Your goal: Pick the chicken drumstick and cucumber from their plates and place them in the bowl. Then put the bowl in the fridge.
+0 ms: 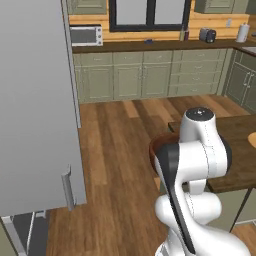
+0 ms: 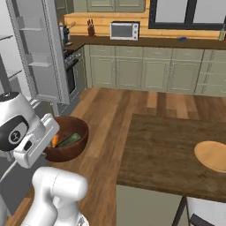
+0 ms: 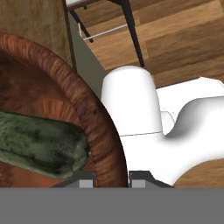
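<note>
The pincer [image 3: 112,178] is pinching the rim of the bowl [image 3: 94,118]: in the hand view one dark finger tip is sitting inside the rim and the other outside it, with the reddish-brown wall between them. Inside the bowl the cucumber [image 3: 41,146] is lying on its side, its rounded dark-green end reaching close to the gripped stretch of rim.

In the right base view the bowl [image 2: 73,148] is hanging in the air off the left edge of the desk [image 2: 163,152], over the wooden floor [image 2: 110,110], with the white hand partly covering its near side. The cucumber [image 2: 70,140] is resting across its dark inside, and a small orange piece just beside it, at the hand's edge, is looking like the chicken drumstick [image 2: 54,140]. On the desk's right side a light-tan plate [image 2: 212,155] is lying flat, well apart from the bowl.

To the left the fridge [image 2: 37,57] is standing with its door swung open, white door shelves showing. In the left base view the grey fridge door [image 1: 35,105] is filling the left side, and a sliver of the bowl [image 1: 156,150] is peeking out behind the arm.
</note>
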{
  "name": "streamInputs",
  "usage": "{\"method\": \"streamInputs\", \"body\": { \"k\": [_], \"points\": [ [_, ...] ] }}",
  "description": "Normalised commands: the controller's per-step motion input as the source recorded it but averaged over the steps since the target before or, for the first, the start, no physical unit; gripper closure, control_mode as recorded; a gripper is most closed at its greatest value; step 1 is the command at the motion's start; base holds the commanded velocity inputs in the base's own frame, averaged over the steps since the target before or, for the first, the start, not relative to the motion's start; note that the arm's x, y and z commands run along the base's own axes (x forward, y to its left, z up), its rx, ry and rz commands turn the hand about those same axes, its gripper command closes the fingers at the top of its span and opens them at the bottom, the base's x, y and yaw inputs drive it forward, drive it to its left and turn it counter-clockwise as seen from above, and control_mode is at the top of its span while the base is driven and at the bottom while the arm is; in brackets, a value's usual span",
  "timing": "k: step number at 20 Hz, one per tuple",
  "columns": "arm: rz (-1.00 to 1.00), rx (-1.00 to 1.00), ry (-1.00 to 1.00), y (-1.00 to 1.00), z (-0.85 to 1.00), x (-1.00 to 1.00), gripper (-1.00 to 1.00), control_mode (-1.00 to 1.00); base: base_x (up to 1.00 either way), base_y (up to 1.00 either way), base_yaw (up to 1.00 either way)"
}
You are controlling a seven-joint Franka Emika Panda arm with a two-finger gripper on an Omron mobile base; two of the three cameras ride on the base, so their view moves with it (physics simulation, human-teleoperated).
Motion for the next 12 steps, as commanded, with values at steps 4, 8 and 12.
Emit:
{"method": "streamInputs", "body": {
  "k": [4, 8, 12],
  "points": [
    [0.0, 0.0, 0.0, 0.0, 0.0, 0.0, 1.0, 1.0, 1.0, 0.0, 0.13],
    [0.0, 0.0, 0.0, 0.0, 0.0, 0.0, 1.0, 1.0, 1.0, 0.0, 0.16],
    [0.0, 0.0, 0.0, 0.0, 0.0, 0.0, 1.0, 1.0, 0.92, 0.41, 0.16]
  ]
}}
